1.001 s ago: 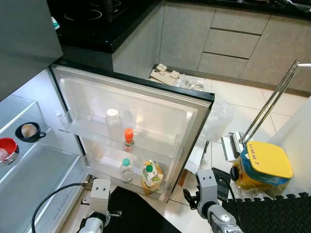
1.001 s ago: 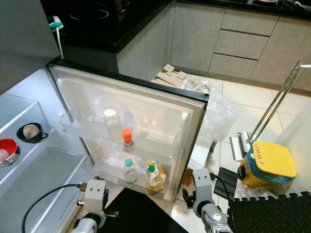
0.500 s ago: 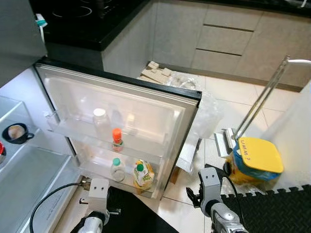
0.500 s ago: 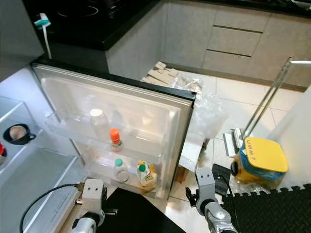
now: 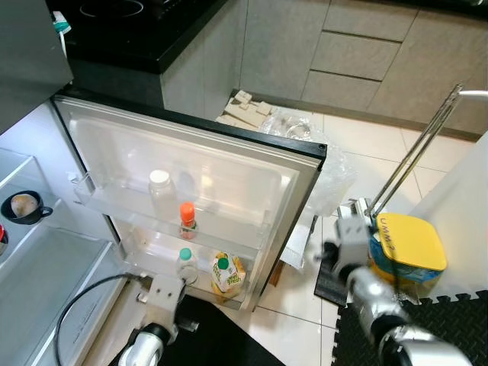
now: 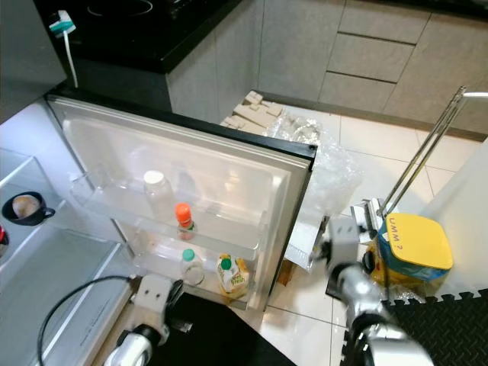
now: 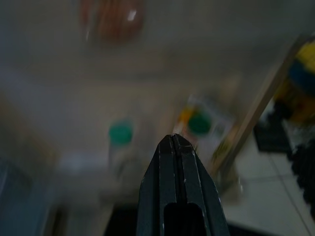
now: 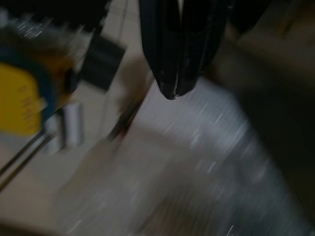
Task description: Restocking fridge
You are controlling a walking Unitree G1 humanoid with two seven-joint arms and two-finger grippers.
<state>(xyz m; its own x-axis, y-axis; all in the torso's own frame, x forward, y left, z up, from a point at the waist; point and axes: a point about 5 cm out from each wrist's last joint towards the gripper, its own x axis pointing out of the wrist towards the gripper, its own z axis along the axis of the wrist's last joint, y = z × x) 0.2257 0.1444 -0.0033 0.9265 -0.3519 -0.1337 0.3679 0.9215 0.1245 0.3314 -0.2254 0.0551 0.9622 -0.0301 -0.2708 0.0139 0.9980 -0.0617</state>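
Black-fingered left claw (image 7: 173, 142) is pressed closed, pointing at the lower shelf of the open fridge door (image 5: 229, 164), where a green-capped bottle (image 5: 184, 263) and a juice carton (image 5: 224, 276) stand side by side. Above them sit an orange-capped bottle (image 5: 187, 219) and a white-capped bottle (image 5: 159, 191). Right claw (image 8: 176, 91), also closed, hangs blurred near a yellow-lidded container (image 5: 406, 248) on the floor.

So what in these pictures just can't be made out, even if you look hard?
- Left wrist view: the door's bottles past the shut left gripper are smears of colour; motion blur hides their labels.
- Right wrist view: the floor beyond the shut right gripper is streaked; the pale sheet there cannot be identified.
- Eye views: the red bowl is cut by the picture's edge.
- The black cup holds something pale, too small to name.
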